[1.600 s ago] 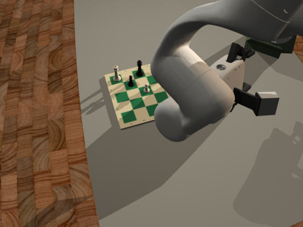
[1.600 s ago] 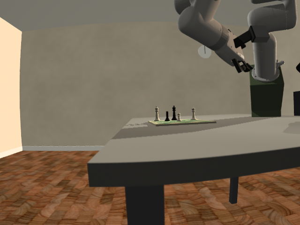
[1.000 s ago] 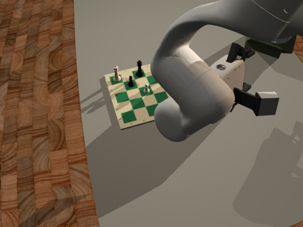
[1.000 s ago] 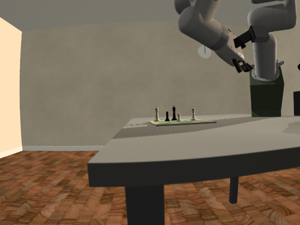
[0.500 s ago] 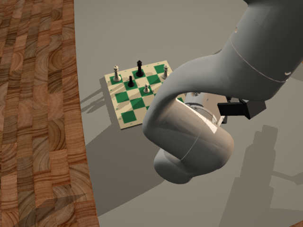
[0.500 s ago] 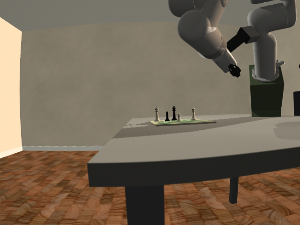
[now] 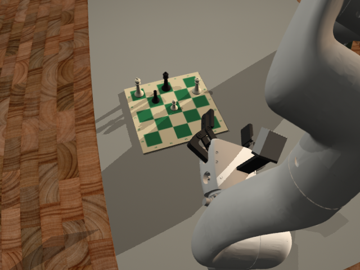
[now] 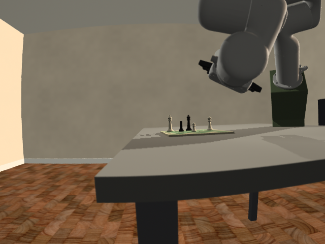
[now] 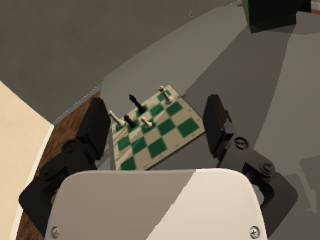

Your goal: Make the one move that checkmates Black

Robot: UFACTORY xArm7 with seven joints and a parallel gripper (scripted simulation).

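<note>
A small green and cream chessboard [image 7: 171, 143] [image 8: 223, 132] [image 9: 190, 127] lies on the grey table. A tall white piece [image 7: 138, 87] [image 8: 169, 123] stands at its far left corner. Another tall white piece [image 7: 196, 85] [image 8: 209, 123] [image 9: 163, 94] stands at the far right. The black king [image 7: 165, 81] [image 8: 188, 122] [image 9: 136, 103] stands between them on the back row. A black rook stands one row nearer and a white pawn [image 7: 174, 105] [image 8: 194, 127] two rows nearer. All are upright. My gripper [image 7: 227, 125] [image 9: 155, 107] is wide open and empty, high above the table by the board's near right corner.
The robot's dark green pedestal [image 8: 288, 104] stands at the table's far side. The arm's bulky links [image 7: 290, 188] fill the right of the top view. The table's left edge drops to a wooden floor [image 7: 43, 145].
</note>
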